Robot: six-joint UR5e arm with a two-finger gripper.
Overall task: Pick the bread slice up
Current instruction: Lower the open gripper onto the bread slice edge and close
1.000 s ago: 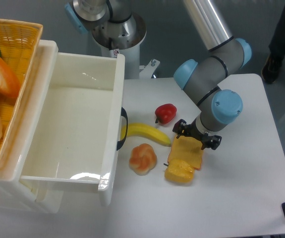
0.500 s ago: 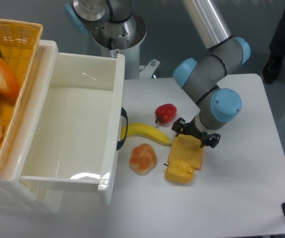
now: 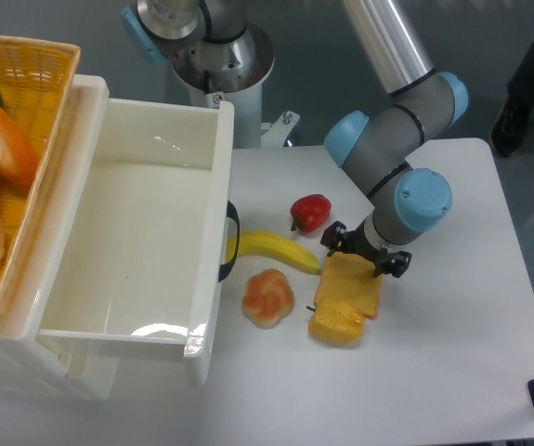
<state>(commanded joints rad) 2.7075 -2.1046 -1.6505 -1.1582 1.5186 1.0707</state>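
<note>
One fixed view, looking down on a white table point(image 3: 452, 372). Flat golden-orange bread slice point(image 3: 350, 283) with a darker crust lies near the table's middle, its near end resting against or partly over a yellow bell pepper point(image 3: 334, 325); exact overlap hard to read. Black two-finger gripper point(image 3: 366, 253) on the grey-and-blue arm sits at the far edge of the bread slice, one black finger showing at the slice's far-left corner, the other at its far-right corner. Fingers straddle that edge and are fully open; actual contact is too small to confirm. Slice looks flat on the table, far end at the gripper.

Left of the slice: a yellow banana point(image 3: 276, 249) lying crosswise, its right tip just beside the slice's far-left corner. Round knotted pale-orange bun point(image 3: 267, 297) sits nearer the camera than the banana, just beside it. Small red pepper point(image 3: 311, 213) lies beyond the banana, near the gripper.

Far left: a large white open plastic bin point(image 3: 206, 232), and beyond it a yellow woven basket point(image 3: 34, 84) holding an orange item, only partly in view.
</note>
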